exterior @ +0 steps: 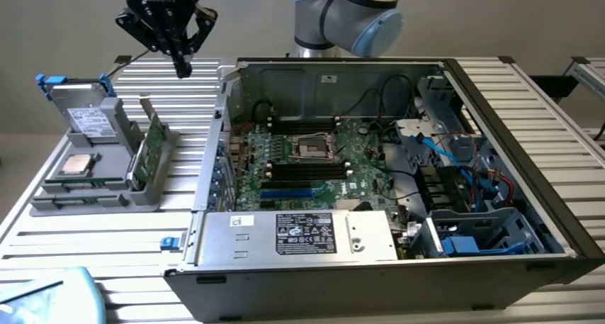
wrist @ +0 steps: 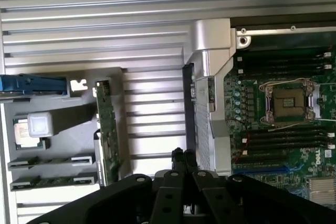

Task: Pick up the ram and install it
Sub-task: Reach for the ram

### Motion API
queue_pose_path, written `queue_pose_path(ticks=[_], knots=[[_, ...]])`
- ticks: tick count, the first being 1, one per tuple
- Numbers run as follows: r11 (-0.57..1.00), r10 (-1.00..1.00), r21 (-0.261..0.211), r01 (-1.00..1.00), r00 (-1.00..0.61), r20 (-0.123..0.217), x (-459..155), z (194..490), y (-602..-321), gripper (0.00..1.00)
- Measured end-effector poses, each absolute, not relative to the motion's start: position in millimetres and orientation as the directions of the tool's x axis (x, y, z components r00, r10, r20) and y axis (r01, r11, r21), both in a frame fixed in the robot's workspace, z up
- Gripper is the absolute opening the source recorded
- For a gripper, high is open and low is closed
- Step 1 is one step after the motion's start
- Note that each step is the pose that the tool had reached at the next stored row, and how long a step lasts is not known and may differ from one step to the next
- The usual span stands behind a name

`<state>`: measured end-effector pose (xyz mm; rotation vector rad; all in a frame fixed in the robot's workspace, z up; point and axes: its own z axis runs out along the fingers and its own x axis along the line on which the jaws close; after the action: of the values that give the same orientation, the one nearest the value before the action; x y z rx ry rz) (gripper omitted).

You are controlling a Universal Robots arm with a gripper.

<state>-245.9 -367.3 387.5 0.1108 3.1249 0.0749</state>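
Your gripper (exterior: 183, 70) hangs shut and empty, high above the ram (exterior: 151, 150); the tray (exterior: 90, 198) hides the ram's lower edge.

Def a robotics lab imo: industrial arm (exterior: 345, 15) over a slatted alu worktop (exterior: 85, 232), opened-up PC case (exterior: 378, 288), grey parts jig (exterior: 76, 200).

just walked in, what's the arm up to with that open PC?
One robot arm is on a RAM install. Its gripper hangs shut and empty above the table, between the grey parts holder and the open PC case. The ram stands on edge in the holder, untouched. The memory slots on the motherboard look empty.
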Motion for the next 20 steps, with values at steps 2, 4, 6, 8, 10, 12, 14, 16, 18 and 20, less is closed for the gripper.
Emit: queue_pose_path(ticks=[2,4,6,8,10,12,14,16,18,20], knots=[[0.996,0.071,0.048,0.071,-0.997,-0.012,-255,386,-367,0.11],[0.996,0.071,0.049,0.070,-0.997,-0.012,-264,385,-366,0.11],[0.996,0.071,0.049,0.071,-0.997,-0.012,-273,384,-366,0.11],[0.996,0.071,0.049,0.070,-0.997,-0.012,-282,383,-366,0.11],[0.996,0.071,0.049,0.071,-0.997,-0.011,-291,382,-366,0.11],[0.996,0.071,0.049,0.071,-0.997,-0.009,-300,382,-366,0.11],[0.996,0.071,0.052,0.071,-0.997,-0.008,-310,382,-366,0.11],[0.996,0.071,0.057,0.071,-0.997,-0.007,-319,382,-366,0.11],[0.996,0.071,0.060,0.071,-0.997,-0.007,-328,382,-366,0.11],[0.996,0.071,0.063,0.071,-0.997,-0.007,-337,382,-366,0.11]])
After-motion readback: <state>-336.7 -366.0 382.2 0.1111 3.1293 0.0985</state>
